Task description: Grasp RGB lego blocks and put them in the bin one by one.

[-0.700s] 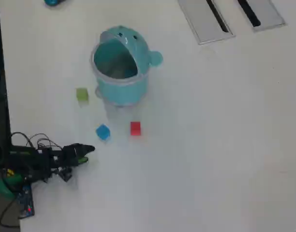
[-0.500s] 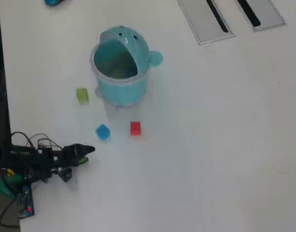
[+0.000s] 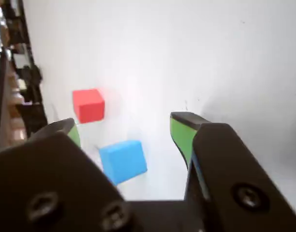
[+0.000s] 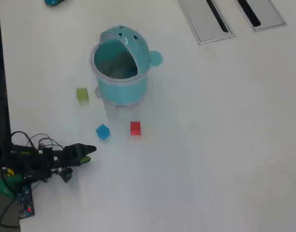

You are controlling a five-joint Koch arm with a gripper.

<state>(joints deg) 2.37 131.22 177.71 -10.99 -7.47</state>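
At the lower left of the overhead view, the black gripper with green-padded fingers (image 4: 90, 151) sits low over the white table (image 4: 211, 145), its tip pointing right, with a tangle of black cables and the arm's body behind it at the table's edge. In the wrist view the gripper (image 3: 124, 126) stands open, a wide gap between the two green pads (image 3: 179, 133), nothing held between them. The small light blue plastic cube (image 3: 123, 160) lies on the table in that gap, nearer the left finger and apart from both; seen from overhead, the light blue cube (image 4: 103, 132) rests just up and right of the gripper tip, turned slightly askew. Beyond it sits the small red plastic cube (image 3: 88, 105); overhead, the red cube (image 4: 135, 128) lies just to the right of the blue one, the two near but not touching. Farther up and to the left, the small yellow-green plastic cube (image 4: 81, 94) rests just beside the teal round whale-shaped plastic bin (image 4: 138, 48). The bin stands upright, its mouth open toward the camera, domed hood with two dot eyes at the far side and a small fin sticking out on the right. All three cubes lie on the table outside the bin. Two grey slotted panels (image 4: 199, 21) occupy the top right corner, well apart from everything else.
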